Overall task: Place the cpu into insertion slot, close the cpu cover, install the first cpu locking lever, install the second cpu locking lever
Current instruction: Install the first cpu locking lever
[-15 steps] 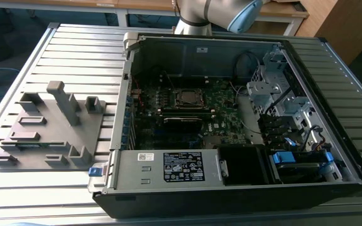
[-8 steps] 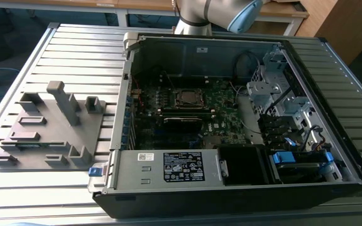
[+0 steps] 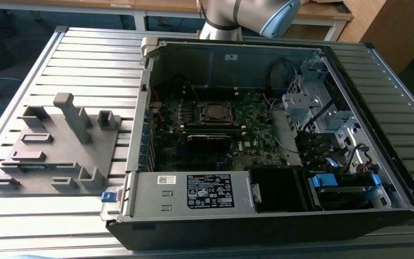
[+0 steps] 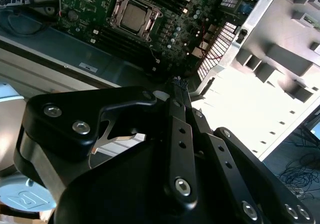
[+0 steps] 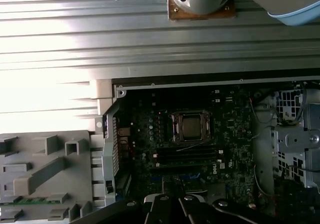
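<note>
The cpu (image 4: 134,16) lies flat in the insertion slot (image 4: 116,7) on the green board, its dull silver top showing. The cpu cover (image 4: 150,29) lies as a thin metal frame around it. In the first wrist view the cpu (image 5: 194,126) sits inside the same frame, with a thin wire lever (image 5: 192,146) running beside it. The exterior view shows the insertion slot (image 3: 214,111) deep in the open case. My gripper (image 4: 178,86) hangs well above the board, away from the slot, black fingers drawn together on nothing. Its tips (image 5: 170,198) also show at the edge of the first wrist view.
The open computer case (image 3: 142,108) lies on a slatted metal table (image 3: 84,54). A grey parts fixture (image 3: 56,145) stands at the exterior view's left. A power supply box (image 3: 192,191) fills the near side of the case, and drive cages with cables (image 3: 315,102) line its right.
</note>
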`<state>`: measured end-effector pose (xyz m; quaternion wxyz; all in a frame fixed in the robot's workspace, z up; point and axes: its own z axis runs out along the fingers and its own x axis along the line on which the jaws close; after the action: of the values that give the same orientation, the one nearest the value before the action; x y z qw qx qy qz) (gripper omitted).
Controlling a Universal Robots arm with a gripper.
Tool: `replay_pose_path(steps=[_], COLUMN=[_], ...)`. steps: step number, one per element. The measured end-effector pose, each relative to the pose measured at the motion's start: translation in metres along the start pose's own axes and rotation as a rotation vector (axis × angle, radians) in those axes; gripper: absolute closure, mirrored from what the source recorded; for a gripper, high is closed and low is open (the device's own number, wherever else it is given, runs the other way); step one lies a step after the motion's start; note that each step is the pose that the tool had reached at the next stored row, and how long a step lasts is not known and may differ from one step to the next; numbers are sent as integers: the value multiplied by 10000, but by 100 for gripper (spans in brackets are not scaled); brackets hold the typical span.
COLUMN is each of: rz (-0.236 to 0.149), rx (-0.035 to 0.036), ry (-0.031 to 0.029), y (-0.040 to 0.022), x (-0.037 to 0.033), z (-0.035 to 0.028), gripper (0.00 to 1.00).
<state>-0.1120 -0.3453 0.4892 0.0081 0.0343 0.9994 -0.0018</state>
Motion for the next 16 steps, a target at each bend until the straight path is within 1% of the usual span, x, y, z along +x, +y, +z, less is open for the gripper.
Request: replay_pose_path(steps=[4,6,16], rz=[0,0,0], rx=[-1,-2,-2], ry=[-1,-1,-1], y=[0,0,1], x=[0,0,3], z=[2,17,191], gripper=[90,90,90])
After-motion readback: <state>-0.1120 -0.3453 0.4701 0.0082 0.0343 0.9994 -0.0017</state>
